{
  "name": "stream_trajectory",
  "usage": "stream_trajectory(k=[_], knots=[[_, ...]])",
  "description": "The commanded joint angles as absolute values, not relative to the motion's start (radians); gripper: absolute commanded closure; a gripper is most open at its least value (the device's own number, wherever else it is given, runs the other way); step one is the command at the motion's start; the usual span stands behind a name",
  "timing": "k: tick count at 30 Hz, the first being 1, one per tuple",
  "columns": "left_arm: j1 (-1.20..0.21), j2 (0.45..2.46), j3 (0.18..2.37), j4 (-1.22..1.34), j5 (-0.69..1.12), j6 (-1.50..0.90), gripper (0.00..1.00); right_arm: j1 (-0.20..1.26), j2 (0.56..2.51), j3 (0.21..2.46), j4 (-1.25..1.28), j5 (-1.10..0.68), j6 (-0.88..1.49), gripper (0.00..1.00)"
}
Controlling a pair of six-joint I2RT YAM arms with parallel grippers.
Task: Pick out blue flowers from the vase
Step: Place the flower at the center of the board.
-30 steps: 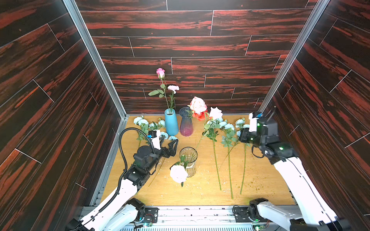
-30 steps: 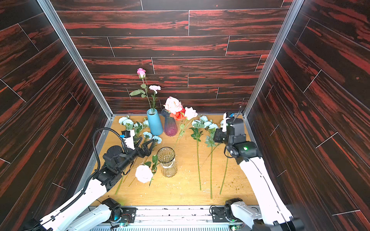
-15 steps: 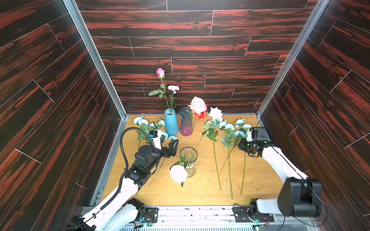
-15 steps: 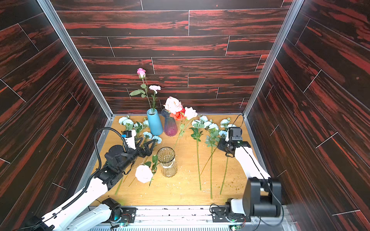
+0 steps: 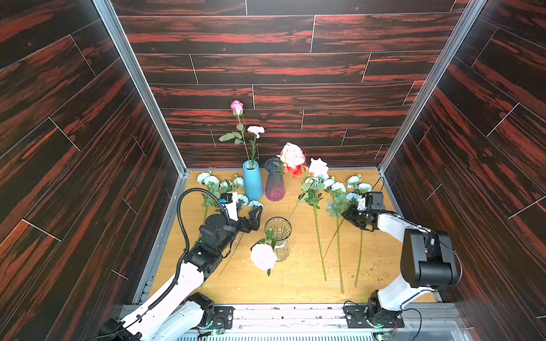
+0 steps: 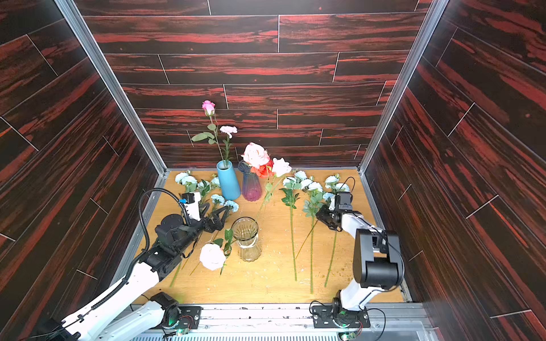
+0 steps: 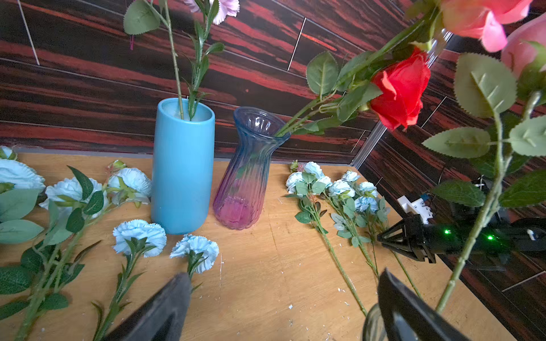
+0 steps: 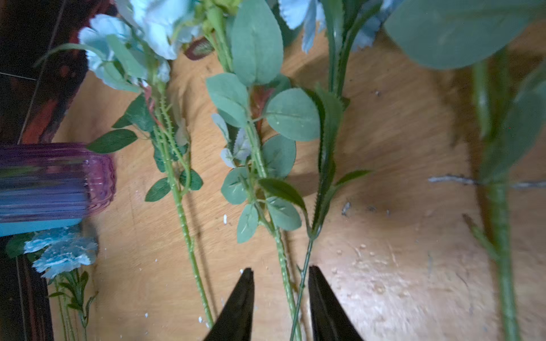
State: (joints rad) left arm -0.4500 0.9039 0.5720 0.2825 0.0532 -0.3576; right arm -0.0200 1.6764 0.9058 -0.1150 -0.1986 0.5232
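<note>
**Step in hand (judged): the grasp.** The right claw (image 8: 279, 271) sits low over the table (image 5: 295, 283). Its jaws are slightly parted and straddle two thin green stems without pinching either. These stems belong to the blue flowers (image 5: 336, 187) lying in a row on the right side of the table, heads toward the back wall. A second group of blue flowers (image 5: 211, 180) lies on the left side, beside the left claw (image 5: 256, 220), which hovers fully spread and empty.

**Containers.**
- The blue ceramic vase (image 5: 252, 180) holds a pink rosebud (image 5: 237, 107) and a pale pink carnation (image 5: 256, 130).
- The purple-tinted ribbed glass vase (image 5: 274, 183) holds a pink rose (image 5: 292, 155) and a red rose (image 7: 399, 88).
- The clear glass vase (image 5: 277, 236) carries the long, slanting stem of a pale pink rose (image 5: 318, 167).
- A white rose (image 5: 263, 256) droops at the front of the clear glass vase. Whether its stem stands inside cannot be told.

No blue head shows in any vase, so the sorting appears nearly or wholly done.

**Next move.** The right claw should close on a thin stem and shift that flower.
</note>
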Motion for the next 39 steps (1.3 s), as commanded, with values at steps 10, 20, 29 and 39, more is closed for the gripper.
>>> stream_trajectory(k=[10, 20, 29, 39], knots=[[-0.449, 0.912, 0.566, 0.29, 0.043, -0.347, 0.0, -0.024, 1.819, 0.989, -0.119, -0.174, 0.528, 0.74], [-0.449, 0.904, 0.564, 0.288, 0.038, -0.345, 0.0, -0.024, 1.75, 1.003, -0.229, -0.171, 0.465, 1.0], [-0.449, 0.901, 0.564, 0.274, 0.014, -0.335, 0.0, -0.023, 1.669, 1.127, -0.498, -0.063, 0.341, 1.0], [-0.42, 0.815, 0.543, 0.195, -0.184, -0.365, 0.0, 0.02, 1.83, 1.249, -0.629, 0.183, 0.242, 1.0]])
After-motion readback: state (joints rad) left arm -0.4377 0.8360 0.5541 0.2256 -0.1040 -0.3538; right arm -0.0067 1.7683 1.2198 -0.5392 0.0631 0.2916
